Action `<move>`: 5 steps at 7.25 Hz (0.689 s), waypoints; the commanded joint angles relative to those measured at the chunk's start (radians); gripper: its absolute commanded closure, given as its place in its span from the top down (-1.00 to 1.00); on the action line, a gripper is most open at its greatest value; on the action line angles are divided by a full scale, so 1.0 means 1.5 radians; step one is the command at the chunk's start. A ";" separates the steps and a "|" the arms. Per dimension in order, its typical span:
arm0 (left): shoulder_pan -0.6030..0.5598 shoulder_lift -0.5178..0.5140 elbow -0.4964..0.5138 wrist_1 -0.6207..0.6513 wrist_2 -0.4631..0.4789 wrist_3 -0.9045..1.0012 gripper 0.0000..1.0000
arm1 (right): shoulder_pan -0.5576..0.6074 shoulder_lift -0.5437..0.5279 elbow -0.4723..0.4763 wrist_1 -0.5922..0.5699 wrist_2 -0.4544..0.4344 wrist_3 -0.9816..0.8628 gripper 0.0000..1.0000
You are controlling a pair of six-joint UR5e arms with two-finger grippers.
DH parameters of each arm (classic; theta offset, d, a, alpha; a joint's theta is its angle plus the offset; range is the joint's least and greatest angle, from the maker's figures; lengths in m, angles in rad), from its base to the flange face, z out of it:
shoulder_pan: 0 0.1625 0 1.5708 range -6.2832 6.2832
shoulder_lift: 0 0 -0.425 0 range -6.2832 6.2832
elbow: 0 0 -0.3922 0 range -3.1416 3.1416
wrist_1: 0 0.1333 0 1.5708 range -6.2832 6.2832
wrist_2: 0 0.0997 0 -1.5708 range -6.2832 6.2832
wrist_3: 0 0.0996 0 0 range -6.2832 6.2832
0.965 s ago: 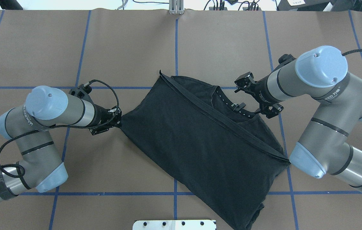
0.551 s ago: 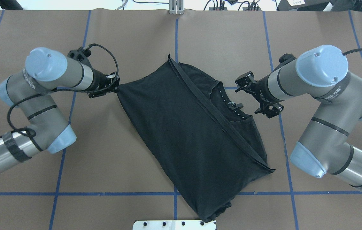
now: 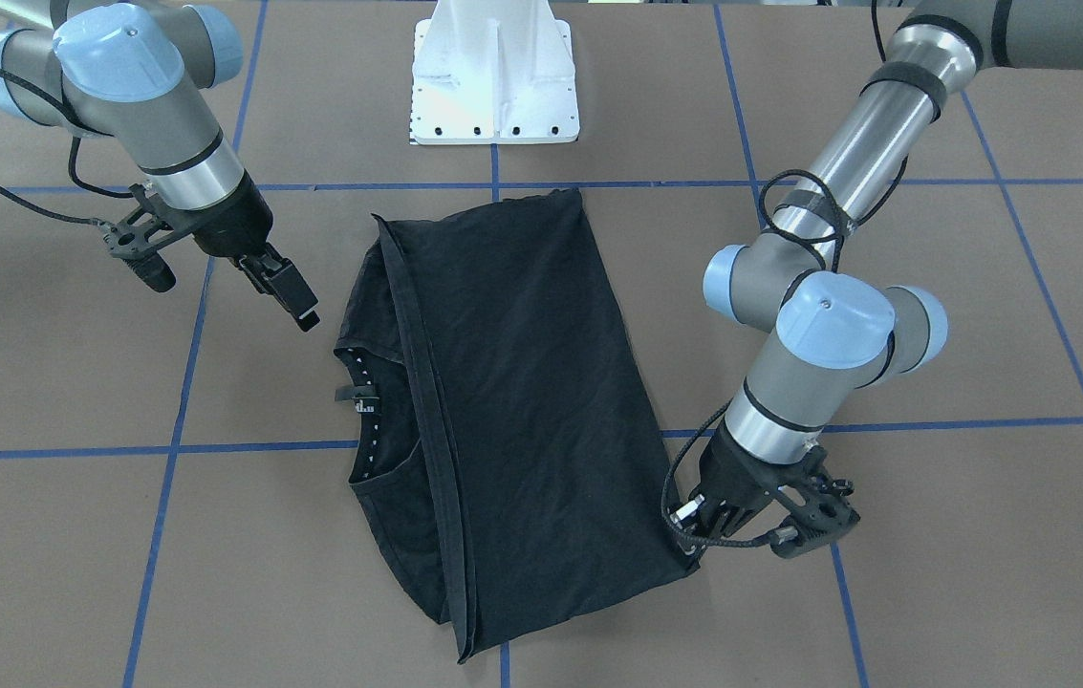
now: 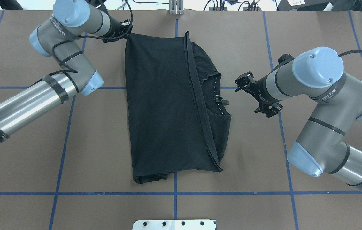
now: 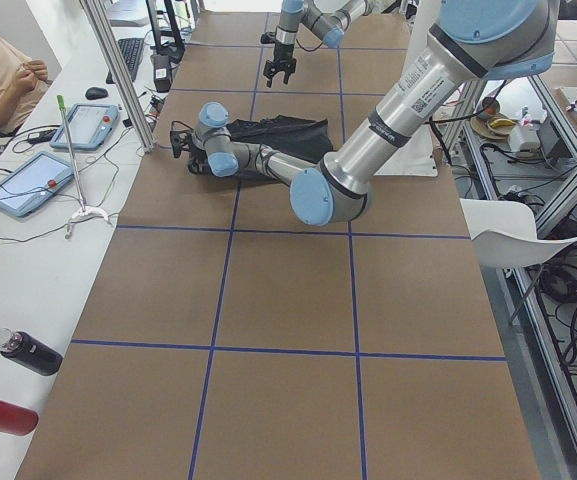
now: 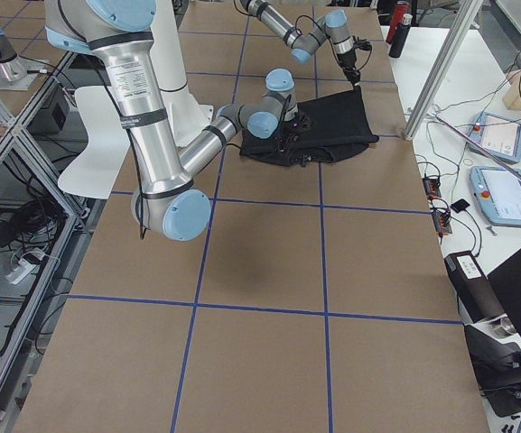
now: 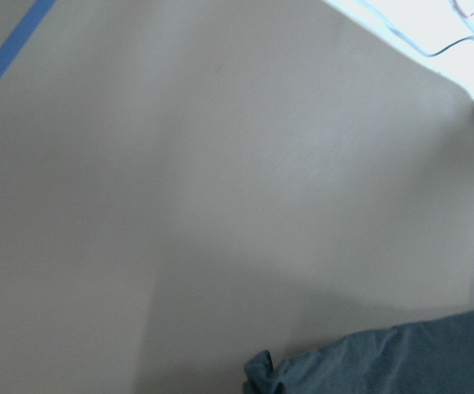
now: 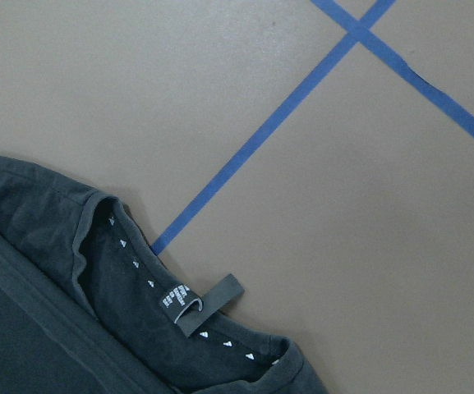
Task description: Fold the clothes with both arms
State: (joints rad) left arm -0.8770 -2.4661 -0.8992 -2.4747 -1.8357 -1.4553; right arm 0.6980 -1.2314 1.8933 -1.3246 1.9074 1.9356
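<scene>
Quick status from my remote seat. The black T-shirt (image 4: 161, 108) lies flat in the middle of the brown table (image 4: 104, 143), folded into a long strip that runs near to far and straddles the centre blue tape line (image 4: 176, 204). The folded-over layer covers the left part. Its hem band (image 4: 196, 95) runs slightly slanted down the strip, and the collar (image 4: 217, 92) peeks out on the right edge with the little neck tag (image 8: 208, 300) sticking outward.

The left gripper (image 4: 127, 32) is out at the far left corner of the shirt, jaws clamped on that corner. The fabric there pulls to a point right into the fingers. That arm's wrist view is blurry: mostly bare table, with a dark scrap of cloth at the bottom edge.

The right gripper (image 3: 304, 315) sits just beside the collar side, to the right of the shirt and apart from the cloth. Its wrist cam looks down on the collar and tag. Its jaws are apart. The white pedestal base (image 3: 495, 72) is at the near edge.
</scene>
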 commanded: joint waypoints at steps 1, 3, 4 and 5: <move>-0.001 -0.080 0.136 -0.069 0.048 0.038 -1.00 | -0.012 0.025 -0.037 0.004 -0.034 -0.002 1.00; -0.002 -0.084 0.137 -0.075 0.051 0.053 0.99 | -0.021 0.055 -0.052 0.004 -0.050 -0.003 1.00; -0.003 -0.078 0.103 -0.073 0.045 0.052 1.00 | -0.037 0.065 -0.052 0.004 -0.073 -0.002 1.00; -0.003 -0.028 0.027 -0.070 0.034 0.056 1.00 | -0.060 0.074 -0.052 0.003 -0.094 -0.001 1.00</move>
State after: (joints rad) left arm -0.8812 -2.5660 -0.7584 -2.5835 -1.7703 -1.3774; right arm 0.6436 -1.1392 1.8162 -1.3196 1.8043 1.9327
